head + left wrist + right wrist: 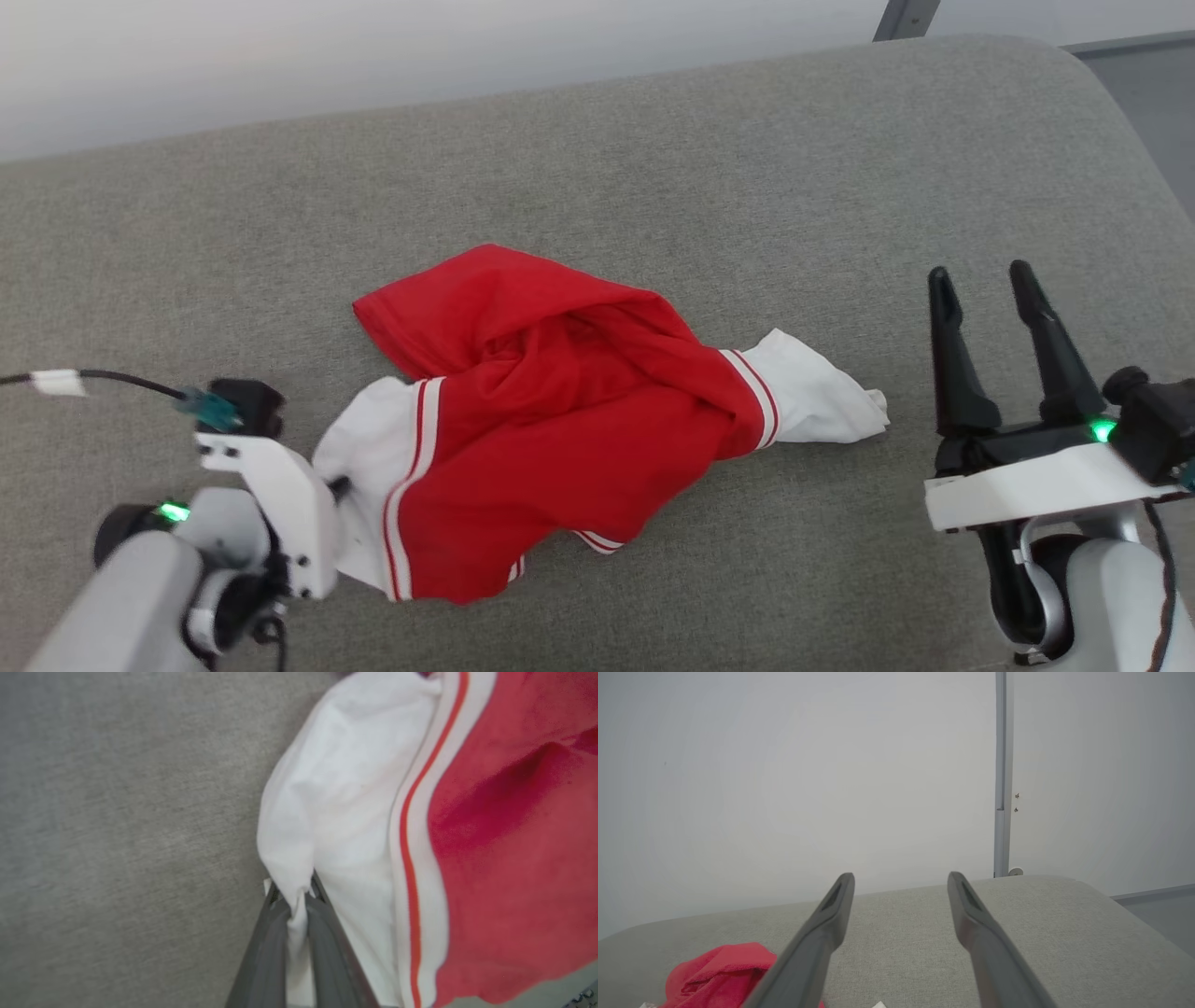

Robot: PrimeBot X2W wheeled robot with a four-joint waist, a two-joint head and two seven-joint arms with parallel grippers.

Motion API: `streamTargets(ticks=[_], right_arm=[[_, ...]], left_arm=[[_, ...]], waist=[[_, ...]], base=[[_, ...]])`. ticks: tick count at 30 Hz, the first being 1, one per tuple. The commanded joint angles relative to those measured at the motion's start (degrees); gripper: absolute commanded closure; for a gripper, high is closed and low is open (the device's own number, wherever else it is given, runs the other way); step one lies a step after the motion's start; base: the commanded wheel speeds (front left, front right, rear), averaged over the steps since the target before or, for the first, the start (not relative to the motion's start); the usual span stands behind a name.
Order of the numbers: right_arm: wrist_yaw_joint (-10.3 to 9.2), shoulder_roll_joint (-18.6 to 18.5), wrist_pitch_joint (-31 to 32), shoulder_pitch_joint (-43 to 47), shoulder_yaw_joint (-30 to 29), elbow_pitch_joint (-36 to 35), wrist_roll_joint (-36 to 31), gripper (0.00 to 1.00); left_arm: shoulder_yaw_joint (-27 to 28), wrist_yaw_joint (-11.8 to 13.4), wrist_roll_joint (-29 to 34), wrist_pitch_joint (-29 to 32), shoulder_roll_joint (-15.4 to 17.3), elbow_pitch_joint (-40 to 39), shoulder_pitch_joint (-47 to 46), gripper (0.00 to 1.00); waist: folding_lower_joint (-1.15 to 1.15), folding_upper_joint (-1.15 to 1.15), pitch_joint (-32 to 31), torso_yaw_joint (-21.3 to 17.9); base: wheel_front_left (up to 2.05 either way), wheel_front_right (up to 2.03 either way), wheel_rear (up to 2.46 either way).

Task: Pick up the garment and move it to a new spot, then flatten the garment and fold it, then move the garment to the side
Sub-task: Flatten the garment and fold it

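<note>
The left pincer (295, 891) pinches only a thin white sleeve fold of the shirt (560, 420) crumpled on the cushion (747, 140), the right pincer (982, 282) spread empty, so lifting could slip it free.

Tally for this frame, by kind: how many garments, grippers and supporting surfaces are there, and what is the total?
1 garment, red with white sleeve ends
2 grippers: left gripper shut on a white sleeve end, right gripper open and apart from the cloth
1 grey padded surface under the garment
Total: 4
</note>
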Motion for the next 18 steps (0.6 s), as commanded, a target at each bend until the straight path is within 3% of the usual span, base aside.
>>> streamTargets(ticks=[1, 13, 18], right_arm=[[0.00, -0.02, -0.55, 0.27, -0.23, -0.13, -0.07, 0.00], [0.00, 0.00, -0.37, -0.85, -4.23, -0.35, -1.38, 0.00], [0.00, -0.01, -0.19, -1.21, -4.53, -0.05, -1.10, 0.00]], left_arm=[[0.58, 0.45, -0.35, 0.19, 0.87, 0.67, -0.44, 1.00], [9.01, 2.40, -2.54, 1.28, 10.88, -2.67, -4.29, 1.00], [10.16, 2.94, -2.10, 0.68, 12.58, -2.82, -5.34, 1.00]], waist=[[0.00, 0.00, 0.03, 0.20], [0.00, 0.00, 0.37, 2.97], [0.00, 0.00, 0.58, 3.89]], base=[[0.00, 0.00, 0.00], [0.00, 0.00, 0.00], [0.00, 0.00, 0.00]])
